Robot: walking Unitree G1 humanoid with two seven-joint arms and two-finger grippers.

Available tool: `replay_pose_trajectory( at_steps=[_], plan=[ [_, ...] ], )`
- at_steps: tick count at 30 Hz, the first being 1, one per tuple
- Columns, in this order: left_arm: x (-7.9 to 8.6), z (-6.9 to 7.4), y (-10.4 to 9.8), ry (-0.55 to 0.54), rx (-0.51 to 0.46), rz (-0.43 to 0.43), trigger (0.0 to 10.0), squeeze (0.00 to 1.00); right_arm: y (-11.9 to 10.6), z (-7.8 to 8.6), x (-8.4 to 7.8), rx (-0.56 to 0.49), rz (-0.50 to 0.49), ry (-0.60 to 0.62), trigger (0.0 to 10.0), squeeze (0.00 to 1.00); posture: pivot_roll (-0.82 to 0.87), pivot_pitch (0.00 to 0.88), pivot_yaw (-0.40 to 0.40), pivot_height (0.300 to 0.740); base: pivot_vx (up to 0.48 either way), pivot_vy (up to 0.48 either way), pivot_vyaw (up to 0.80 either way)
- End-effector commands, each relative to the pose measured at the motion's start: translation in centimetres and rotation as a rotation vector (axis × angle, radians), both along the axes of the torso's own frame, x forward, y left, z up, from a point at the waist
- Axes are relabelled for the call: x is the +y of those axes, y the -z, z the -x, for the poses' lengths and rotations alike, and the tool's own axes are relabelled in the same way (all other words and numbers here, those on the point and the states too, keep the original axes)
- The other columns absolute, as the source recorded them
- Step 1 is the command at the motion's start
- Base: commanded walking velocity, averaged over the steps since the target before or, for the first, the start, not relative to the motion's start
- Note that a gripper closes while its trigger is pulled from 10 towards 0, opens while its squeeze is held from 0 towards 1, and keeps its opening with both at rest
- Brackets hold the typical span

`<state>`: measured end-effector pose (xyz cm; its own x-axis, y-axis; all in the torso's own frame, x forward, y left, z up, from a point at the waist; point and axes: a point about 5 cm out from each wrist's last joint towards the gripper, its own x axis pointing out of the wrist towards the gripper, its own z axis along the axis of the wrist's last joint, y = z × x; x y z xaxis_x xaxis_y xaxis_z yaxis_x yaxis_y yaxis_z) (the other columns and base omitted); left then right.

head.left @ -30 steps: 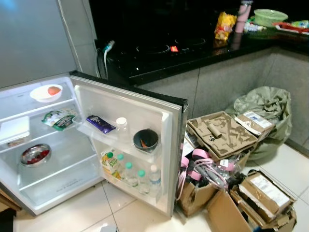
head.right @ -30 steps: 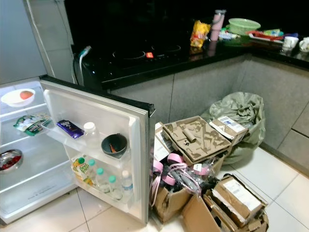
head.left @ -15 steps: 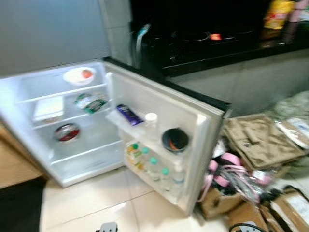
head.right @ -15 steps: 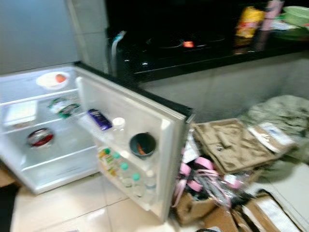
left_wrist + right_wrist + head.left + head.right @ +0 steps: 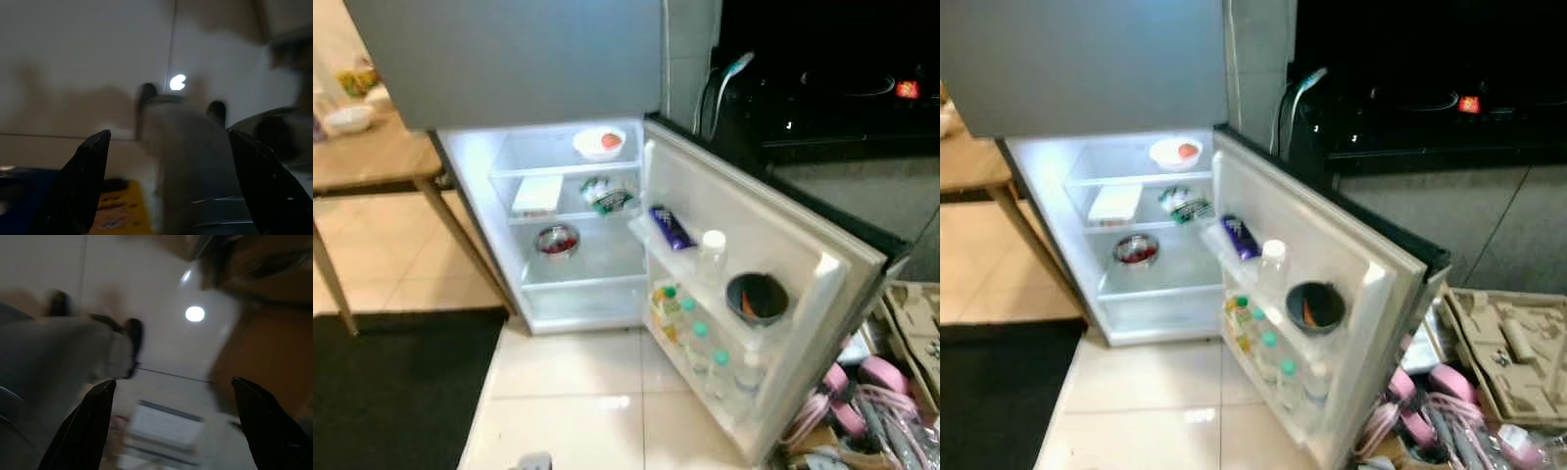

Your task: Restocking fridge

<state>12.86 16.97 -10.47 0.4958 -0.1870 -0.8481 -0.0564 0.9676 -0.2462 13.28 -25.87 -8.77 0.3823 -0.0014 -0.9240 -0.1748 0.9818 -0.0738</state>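
Observation:
The small fridge (image 5: 514, 250) stands open and lit, with its door (image 5: 803, 245) swung out to the right. Inside are a white bowl with something red (image 5: 599, 143), a white box (image 5: 537, 193), a green packet (image 5: 609, 195) and a metal bowl (image 5: 557, 239). The door shelves carry a dark blue bar (image 5: 672, 227), a white-capped bottle (image 5: 711, 257), a dark cup (image 5: 757, 298) and several small bottles (image 5: 700, 343). In the blurred wrist views, my left gripper (image 5: 166, 188) and right gripper (image 5: 171, 431) hang open above the pale floor, nothing between their fingers.
A wooden table (image 5: 372, 157) with a white bowl (image 5: 350, 118) stands left of the fridge. A black mat (image 5: 391, 392) lies on the tiled floor before it. Cardboard boxes and pink items (image 5: 867, 392) crowd the floor beyond the door. A dark counter with a stove (image 5: 1410, 108) runs behind.
The camera has swung to the left: the fridge now sits mid-picture, the table and mat have come into view, and the boxes slid off to the right. Nothing in the fridge moved.

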Motion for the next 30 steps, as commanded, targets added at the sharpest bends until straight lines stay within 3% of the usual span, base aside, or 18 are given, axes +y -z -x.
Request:
replay_pose_trajectory(
  at_steps=[1,5,14,19,24,25,30],
  plan=[
    [0.4,0.5,0.1,0.004,0.016,-0.016,10.0,0.00,0.1,-0.2,0.7,-0.016,-0.020,0.012,10.0,0.00,-0.11,0.000,0.007,0.740,0.000,0.000,0.64],
    [0.4,0.5,0.1,0.013,0.015,-0.014,10.0,0.00,0.0,-0.4,0.3,-0.035,0.007,0.041,10.0,0.00,-0.11,0.000,0.007,0.740,0.000,0.000,0.16],
    [0.2,0.7,0.2,0.033,0.029,-0.007,10.0,0.00,-0.2,-0.8,0.1,-0.056,0.025,0.047,10.0,0.00,-0.11,0.000,0.007,0.740,0.000,-0.468,0.00],
    [0.2,0.8,0.2,0.008,0.031,-0.003,10.0,0.00,-0.6,-1.5,-0.4,-0.084,0.066,0.048,10.0,0.00,-0.11,0.000,0.007,0.740,0.000,-0.114,0.00],
    [0.2,0.7,0.2,0.011,0.030,-0.005,10.0,0.00,-1.8,-3.3,-1.8,-0.167,0.144,0.089,10.0,0.00,-0.10,0.000,0.006,0.740,0.000,0.000,0.00],
    [0.2,0.7,0.2,0.014,0.030,-0.005,10.0,0.00,-3.0,-4.8,-3.0,-0.224,0.205,0.108,10.0,0.00,-0.10,0.000,0.006,0.740,0.000,0.000,0.00],
    [0.5,0.7,0.2,0.013,0.028,-0.010,10.0,0.00,-5.6,-7.5,-5.2,-0.332,0.310,0.144,10.0,0.00,-0.10,0.000,0.006,0.740,0.000,0.000,0.00]
  ],
)
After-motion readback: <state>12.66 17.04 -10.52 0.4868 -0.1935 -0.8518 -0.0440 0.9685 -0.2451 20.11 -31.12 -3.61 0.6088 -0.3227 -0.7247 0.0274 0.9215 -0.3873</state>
